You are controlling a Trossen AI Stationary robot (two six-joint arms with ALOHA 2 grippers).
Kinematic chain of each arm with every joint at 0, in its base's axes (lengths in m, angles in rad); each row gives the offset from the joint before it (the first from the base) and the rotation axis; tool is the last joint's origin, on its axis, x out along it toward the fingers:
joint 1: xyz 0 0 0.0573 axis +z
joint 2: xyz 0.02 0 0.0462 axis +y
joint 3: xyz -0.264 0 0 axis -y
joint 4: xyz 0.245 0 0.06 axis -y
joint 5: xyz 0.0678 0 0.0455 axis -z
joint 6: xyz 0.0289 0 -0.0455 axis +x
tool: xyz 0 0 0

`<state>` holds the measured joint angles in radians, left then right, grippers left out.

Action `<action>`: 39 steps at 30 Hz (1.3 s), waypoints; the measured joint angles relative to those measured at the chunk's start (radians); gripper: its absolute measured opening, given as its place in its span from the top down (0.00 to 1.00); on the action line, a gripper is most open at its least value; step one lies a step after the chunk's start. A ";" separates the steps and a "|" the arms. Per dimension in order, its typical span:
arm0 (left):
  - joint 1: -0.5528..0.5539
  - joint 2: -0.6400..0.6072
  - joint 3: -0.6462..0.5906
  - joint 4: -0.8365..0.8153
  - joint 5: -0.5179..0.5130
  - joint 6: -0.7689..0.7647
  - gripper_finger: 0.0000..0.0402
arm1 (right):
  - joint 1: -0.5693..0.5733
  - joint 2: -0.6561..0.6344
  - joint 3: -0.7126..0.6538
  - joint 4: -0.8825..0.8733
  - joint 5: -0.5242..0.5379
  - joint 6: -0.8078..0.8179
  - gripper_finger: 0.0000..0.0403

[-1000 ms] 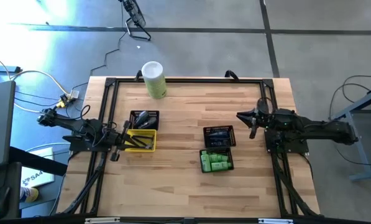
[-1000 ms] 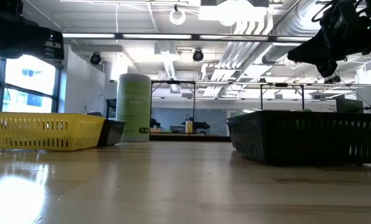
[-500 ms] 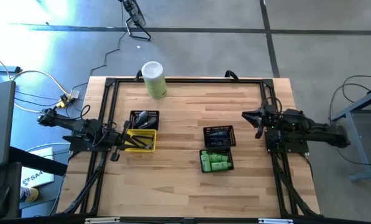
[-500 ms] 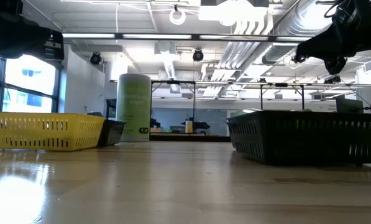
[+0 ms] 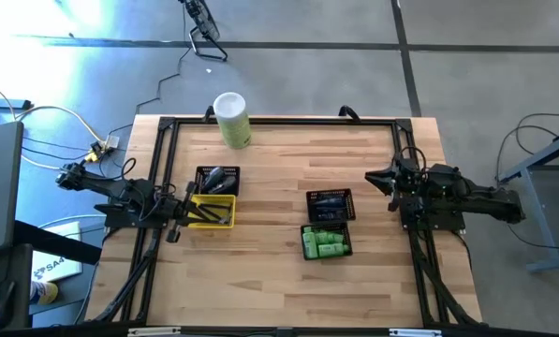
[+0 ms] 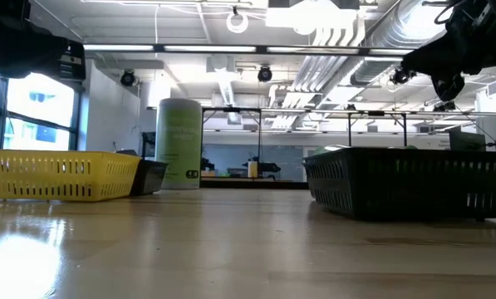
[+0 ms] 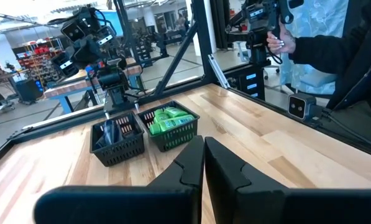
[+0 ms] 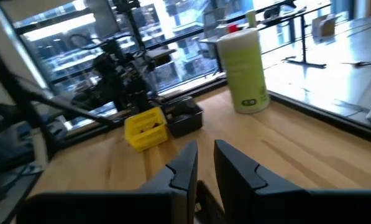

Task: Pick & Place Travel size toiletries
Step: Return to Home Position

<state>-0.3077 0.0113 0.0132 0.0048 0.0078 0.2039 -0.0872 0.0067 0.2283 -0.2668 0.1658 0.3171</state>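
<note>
Apparently the sorting is done: from above, the green toiletries [image 5: 325, 244] fill the near black bin [image 5: 303, 245], the dark toiletries [image 5: 330, 204] lie in the far black bin [image 5: 309, 198] just beside it, and no item seems loose on the table [image 5: 279, 281]. The left wrist view shows the left end effector [image 7: 204, 140] closed and empty. The right wrist view shows the right end effector [image 8: 205, 146] empty too, its 2 fingers slightly parted — only parking the arms seems left.

- Smooth wood with a glossy sheen: the pale plank counter [image 6: 231, 249].
- Matt plastic: the black mesh baskets [image 6: 397, 183] and the yellow mesh tray [image 6: 56, 176].
- Smooth plastic: the small bright green bottles [image 7: 169, 119].
- Dark and matt: my left gripper [image 7: 204, 142].
</note>
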 joint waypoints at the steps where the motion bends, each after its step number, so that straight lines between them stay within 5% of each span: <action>1: 0.000 0.000 0.000 0.000 0.000 0.000 0.97 | 0.000 0.000 0.000 0.000 -0.018 0.000 0.89; 17: 0.000 0.000 0.000 0.000 0.000 0.000 0.97 | 0.000 0.000 -0.216 0.289 -0.148 0.002 0.89; 39: 0.000 0.000 0.000 0.000 0.000 0.000 0.97 | 0.000 0.054 -0.219 0.284 -0.171 -0.060 0.89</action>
<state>-0.3077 0.0115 0.0132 0.0051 0.0078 0.2039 -0.0872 0.0608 0.0090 0.0176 -0.0051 0.2569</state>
